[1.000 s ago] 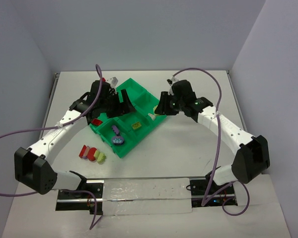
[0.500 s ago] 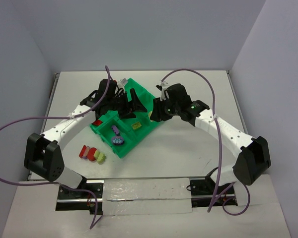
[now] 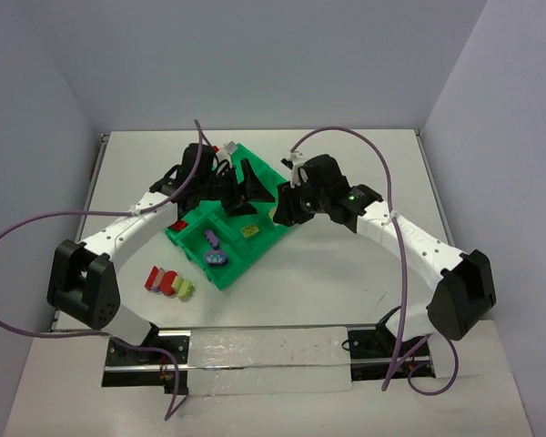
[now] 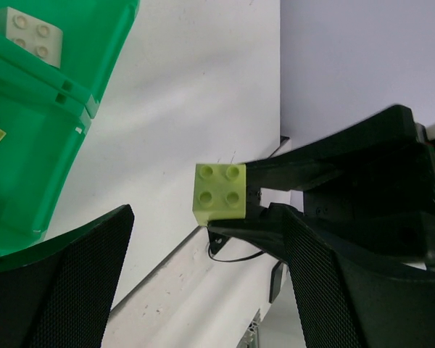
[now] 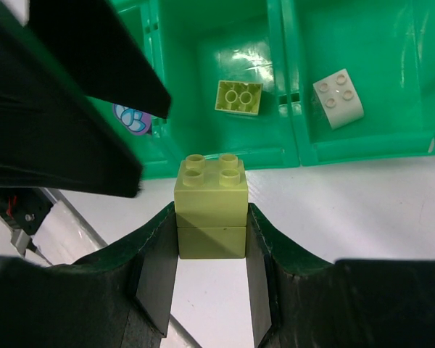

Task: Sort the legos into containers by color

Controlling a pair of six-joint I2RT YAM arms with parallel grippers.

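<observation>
Your stack of two yellow-green bricks is pinched studs-up in the right gripper, whose jaws are closed flat on its two sides. It hangs over the counter just beside the green tray. It is lined up with the bin holding a matching brick, likely its target; the white brick lies one bin over. Your left gripper is spread wide and empty, facing it. Since a second ago both arms have closed in over the tray, while the loose row hasn't moved.
</observation>
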